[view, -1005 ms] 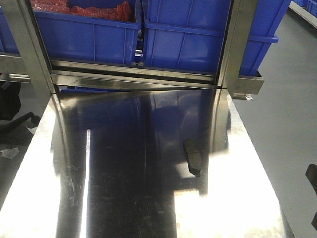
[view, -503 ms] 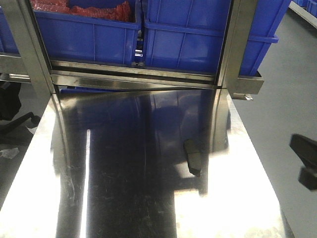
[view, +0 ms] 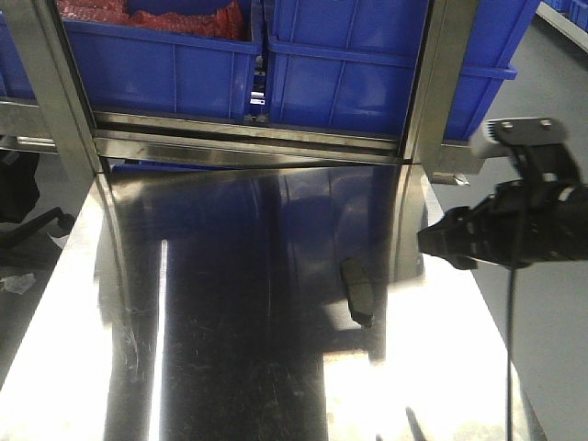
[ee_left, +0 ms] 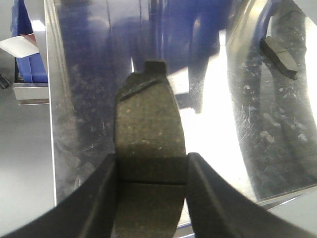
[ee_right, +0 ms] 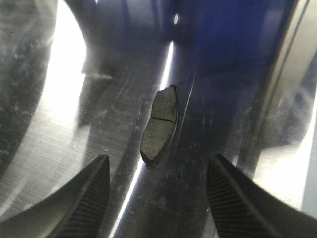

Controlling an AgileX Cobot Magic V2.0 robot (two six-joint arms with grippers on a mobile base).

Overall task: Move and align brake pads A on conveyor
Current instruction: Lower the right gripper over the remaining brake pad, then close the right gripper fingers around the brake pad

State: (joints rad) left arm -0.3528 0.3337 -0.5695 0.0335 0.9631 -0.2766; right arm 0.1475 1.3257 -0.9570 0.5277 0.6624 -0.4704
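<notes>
In the left wrist view, my left gripper [ee_left: 151, 171] is shut on a brake pad [ee_left: 148, 124], grey-brown face up with its centre groove between the fingers, held above the steel table. A second brake pad [view: 356, 290] lies flat on the table right of centre; the left wrist view shows that same pad [ee_left: 280, 51] at its upper right. My right gripper [view: 430, 241] hangs open above the table's right side, just right of that pad. In the right wrist view the pad [ee_right: 159, 125] lies just ahead of the open right gripper [ee_right: 157, 163]. The conveyor is out of view.
The shiny steel table [view: 230, 367] fills the front view, with grey floor beyond its right edge [view: 478, 312]. Blue bins [view: 340, 64] stand on a rack at the back behind two steel posts [view: 55, 101]. A black object [view: 18, 193] sits off the left edge.
My right arm has come in from the right edge and moved left over the table toward the lying pad. The pad on the table has not moved.
</notes>
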